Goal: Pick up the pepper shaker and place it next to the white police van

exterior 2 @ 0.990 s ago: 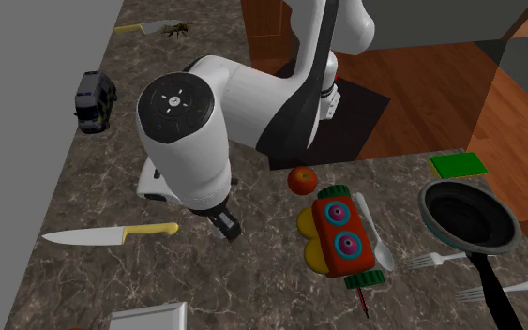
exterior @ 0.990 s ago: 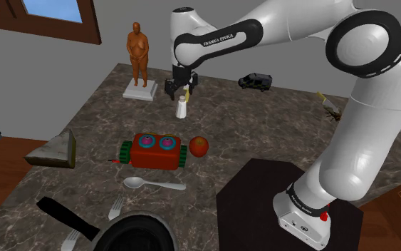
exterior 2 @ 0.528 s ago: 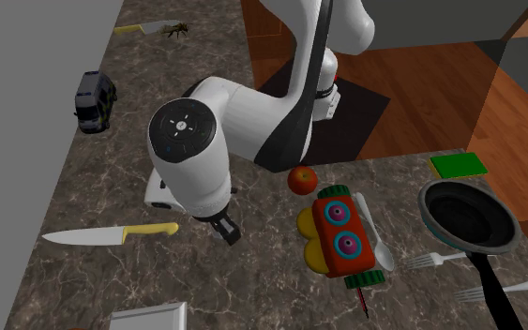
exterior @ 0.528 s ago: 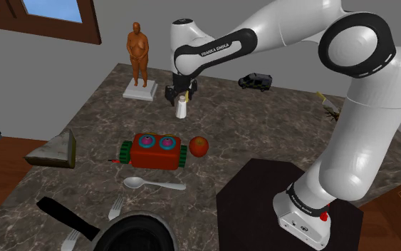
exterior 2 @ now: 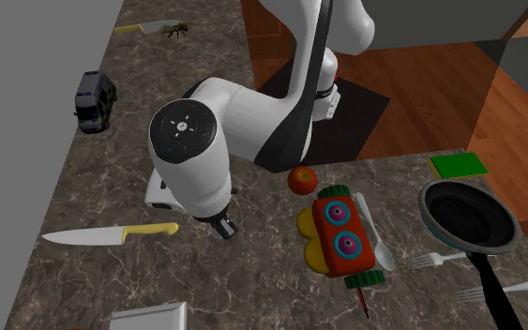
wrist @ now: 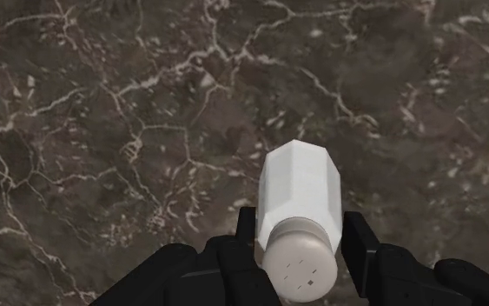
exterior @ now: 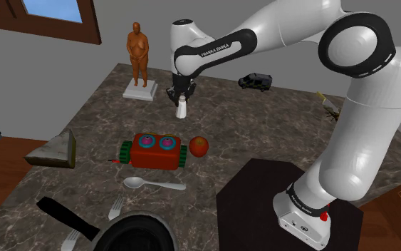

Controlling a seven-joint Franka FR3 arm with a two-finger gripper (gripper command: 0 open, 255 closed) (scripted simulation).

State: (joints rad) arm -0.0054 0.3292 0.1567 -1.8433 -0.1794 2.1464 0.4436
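hand clasps white pepper shaker

pepper shaker: white, faceted, holed cap; upright, upper centre of shoulder view; clasped by gripper.
police van: dark-coloured, on its wheels, upper right of centre, well apart from shaker.

Top of pepper shaker hidden in pincer, frying pan cut by shoulder view's bottom edge
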